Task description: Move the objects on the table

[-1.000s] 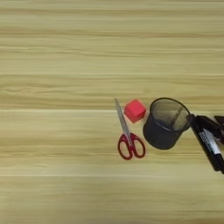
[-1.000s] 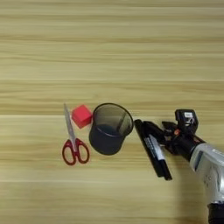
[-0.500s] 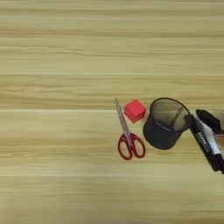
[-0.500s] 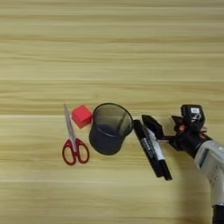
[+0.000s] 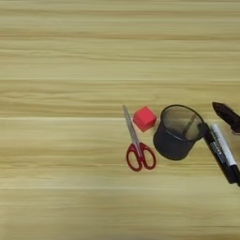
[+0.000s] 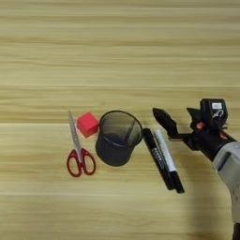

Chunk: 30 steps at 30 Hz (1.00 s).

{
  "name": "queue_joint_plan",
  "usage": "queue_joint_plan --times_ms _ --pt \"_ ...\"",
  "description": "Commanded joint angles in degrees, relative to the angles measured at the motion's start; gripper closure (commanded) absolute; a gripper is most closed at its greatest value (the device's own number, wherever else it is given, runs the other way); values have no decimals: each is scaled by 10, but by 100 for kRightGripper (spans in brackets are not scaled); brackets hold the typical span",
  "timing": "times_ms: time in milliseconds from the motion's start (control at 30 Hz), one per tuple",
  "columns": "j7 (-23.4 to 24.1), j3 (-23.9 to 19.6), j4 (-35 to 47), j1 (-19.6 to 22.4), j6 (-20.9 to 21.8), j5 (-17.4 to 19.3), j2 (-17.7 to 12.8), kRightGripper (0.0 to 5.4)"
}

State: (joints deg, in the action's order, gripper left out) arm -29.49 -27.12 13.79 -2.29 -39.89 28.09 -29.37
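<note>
The black wire-mesh pen cup point(image 6: 118, 138) stands upright on the table point(image 6: 117, 56), and nothing shows inside it. Just right of it two markers lie flat side by side, slanting down to the right. The black marker point(image 6: 157, 158) is nearer the cup, and the white marker point(image 6: 165, 152) with its dark cap lies against it. My right gripper point(image 6: 179, 118) hovers just above and right of the markers' upper ends. It is open with nothing between its fingers. In the left eye view only one black fingertip point(image 5: 227, 115) shows, near the cup point(image 5: 177, 132).
Red-handled scissors point(image 6: 77, 151) lie left of the cup with the blades pointing away from me. A small red cube point(image 6: 87, 123) sits between the scissors and the cup. My silver forearm point(image 6: 229, 164) comes in from the lower right corner.
The gripper has drawn back to the right and slightly up, away from the markers' upper ends. The markers, cup, scissors and cube stay where they were.
</note>
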Motion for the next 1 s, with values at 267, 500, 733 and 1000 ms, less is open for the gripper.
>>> queue_joint_plan --times_ms 267,500,733,1000 --pt "28 -16 153 13 -85 53 -35 4" --pt "36 -11 200 7 -142 80 -41 4" --pt "42 -1 216 11 -191 102 -43 4" --pt "45 18 207 18 -207 105 -35 4"
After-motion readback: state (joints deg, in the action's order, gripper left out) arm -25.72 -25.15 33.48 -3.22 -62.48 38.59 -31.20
